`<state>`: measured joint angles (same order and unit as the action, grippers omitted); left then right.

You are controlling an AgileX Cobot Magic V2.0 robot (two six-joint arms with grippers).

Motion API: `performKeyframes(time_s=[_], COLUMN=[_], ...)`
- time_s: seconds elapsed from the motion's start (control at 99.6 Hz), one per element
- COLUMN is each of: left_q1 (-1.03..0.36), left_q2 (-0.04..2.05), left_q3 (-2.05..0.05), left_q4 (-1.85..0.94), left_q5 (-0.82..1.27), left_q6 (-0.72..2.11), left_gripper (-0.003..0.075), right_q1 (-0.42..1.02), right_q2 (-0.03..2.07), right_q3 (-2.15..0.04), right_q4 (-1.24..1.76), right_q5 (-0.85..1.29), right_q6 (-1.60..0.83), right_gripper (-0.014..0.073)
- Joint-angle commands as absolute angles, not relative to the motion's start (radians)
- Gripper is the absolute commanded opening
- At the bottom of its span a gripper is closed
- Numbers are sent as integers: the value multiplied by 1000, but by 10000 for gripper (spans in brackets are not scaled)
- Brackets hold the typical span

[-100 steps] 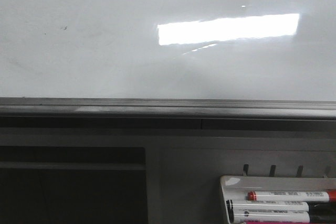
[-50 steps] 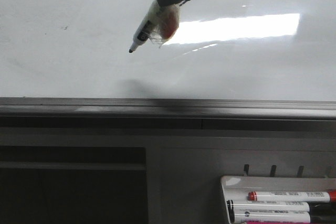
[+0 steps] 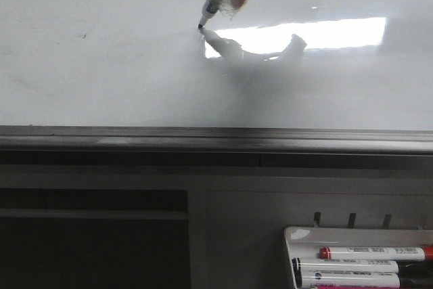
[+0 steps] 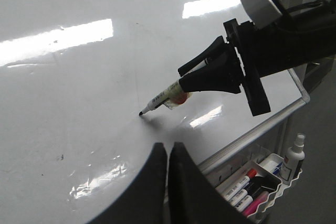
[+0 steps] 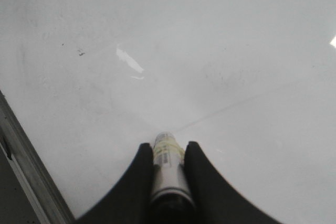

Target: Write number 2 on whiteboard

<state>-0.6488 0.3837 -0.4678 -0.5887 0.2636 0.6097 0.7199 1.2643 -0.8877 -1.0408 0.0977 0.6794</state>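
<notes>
- The large glossy white whiteboard [image 3: 101,79] stands upright, a bright rectangular light reflected on it beside the marker-holding right gripper [image 4: 181,82].
- A grey metal frame edge [image 3: 216,137] borders it along the bottom, well below that gripper.
- The black tip of a white marker [image 3: 215,3], clamped in the gripper, touches the surface.
- A tiny dark speck [image 3: 83,35] sits well to the gripper's left.
</notes>
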Motion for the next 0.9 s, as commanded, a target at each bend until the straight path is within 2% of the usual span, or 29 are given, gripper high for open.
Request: performKeyframes(time_s=[0.0, 0.191, 0.462, 0.723, 0.894], left_q1=[-646, -646, -646, -646, -646], left_q2=[389, 389, 389, 389, 389], left_q3=[-494, -494, -494, -494, -494], left_q4=[-612, -612, -612, -612, -612], left_q5=[198, 193, 189, 176, 174], left_q6=[600, 600, 600, 600, 600], left_gripper=[-20, -20, -20, -20, -20], right_q1=[714, 714, 659, 633, 635], right_q2=[1248, 1291, 1301, 1221, 1169], right_q3=[-924, -924, -927, -930, -908], right_q4=[-1056, -1056, -1056, -1050, -910], right_q5=[46, 62, 209, 374, 411], right_q6=[677, 677, 677, 677, 677], right_gripper=[-78, -78, -78, -78, -78])
